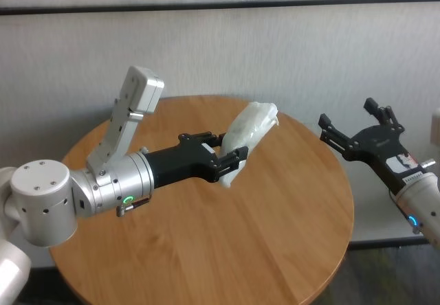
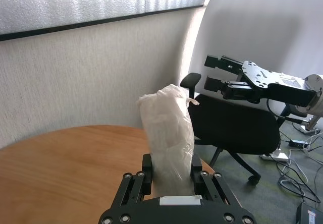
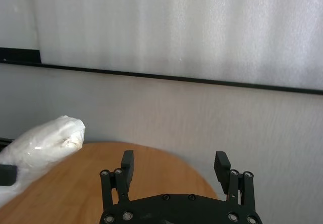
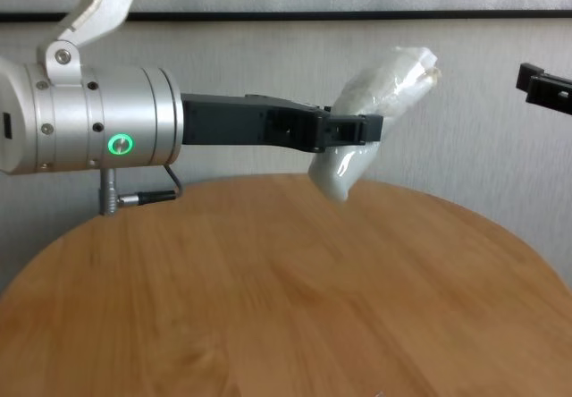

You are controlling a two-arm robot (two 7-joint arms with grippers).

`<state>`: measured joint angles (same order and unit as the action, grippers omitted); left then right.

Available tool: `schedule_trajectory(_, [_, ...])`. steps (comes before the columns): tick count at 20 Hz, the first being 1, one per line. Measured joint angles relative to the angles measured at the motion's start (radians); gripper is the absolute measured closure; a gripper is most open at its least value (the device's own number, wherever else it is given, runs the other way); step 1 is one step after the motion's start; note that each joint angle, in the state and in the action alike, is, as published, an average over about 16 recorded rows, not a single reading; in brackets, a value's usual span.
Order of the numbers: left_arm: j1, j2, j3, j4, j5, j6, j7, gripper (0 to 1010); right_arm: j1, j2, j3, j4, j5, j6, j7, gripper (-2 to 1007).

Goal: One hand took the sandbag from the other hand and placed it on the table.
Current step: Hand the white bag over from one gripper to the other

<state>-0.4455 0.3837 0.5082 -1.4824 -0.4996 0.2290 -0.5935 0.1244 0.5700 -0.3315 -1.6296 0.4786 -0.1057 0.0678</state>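
Observation:
My left gripper (image 1: 230, 157), on the silver arm with the green ring light, is shut on the sandbag (image 1: 251, 132). The white crinkled pouch is held tilted, above the far middle of the round wooden table (image 1: 227, 250). Its upper end sticks out past the fingers. The left wrist view shows the sandbag (image 2: 169, 133) upright between the fingers of that gripper (image 2: 171, 171). My right gripper (image 1: 347, 116), on the blue-lit arm, is open and empty. It hangs in the air off the table's right edge, pointing toward the back wall, well apart from the sandbag. The right wrist view shows the sandbag (image 3: 40, 146) off to one side.
A grey wall with a black strip runs close behind the table. A black office chair (image 2: 237, 128) and floor cables (image 2: 298, 148) lie beyond the table's right side. The left arm's white upper link (image 1: 130, 113) rises over the table's left part.

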Motion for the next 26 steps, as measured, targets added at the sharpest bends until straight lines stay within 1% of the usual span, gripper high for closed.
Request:
schedule_trajectory(3, [0.0,0.0,0.0,0.001,0.0,0.0,-0.001,540,-0.019,-0.009,0.028,-0.042,0.08,0.031,0.044,5])
schedule_trajectory(6, [0.001,-0.001,-0.001,0.001,0.0,0.001,-0.001,540,-0.037,-0.019,0.052,-0.071,0.161,0.067,0.09,5])
schedule_trajectory(9, [0.001,-0.001,-0.001,0.001,0.0,0.001,-0.002,540,-0.052,-0.028,0.069,-0.092,0.227,0.099,0.132,5])
schedule_trajectory(12, [0.001,-0.001,-0.001,0.001,0.0,0.001,-0.002,540,-0.064,-0.039,0.081,-0.106,0.283,0.125,0.17,5])
schedule_trajectory(16, [0.001,-0.001,-0.002,0.002,0.0,0.001,-0.002,540,-0.07,-0.058,0.086,-0.113,0.346,0.154,0.21,5])
schedule_trajectory(19, [0.002,-0.001,-0.002,0.002,0.0,0.001,-0.003,540,-0.068,-0.072,0.084,-0.109,0.382,0.17,0.23,5])
schedule_trajectory(23, [0.002,-0.002,-0.002,0.002,0.0,0.001,-0.003,540,-0.06,-0.088,0.076,-0.096,0.422,0.187,0.247,5])
schedule_trajectory(26, [0.002,-0.002,-0.002,0.002,0.0,0.001,-0.003,540,-0.054,-0.101,0.071,-0.085,0.466,0.202,0.261,5])
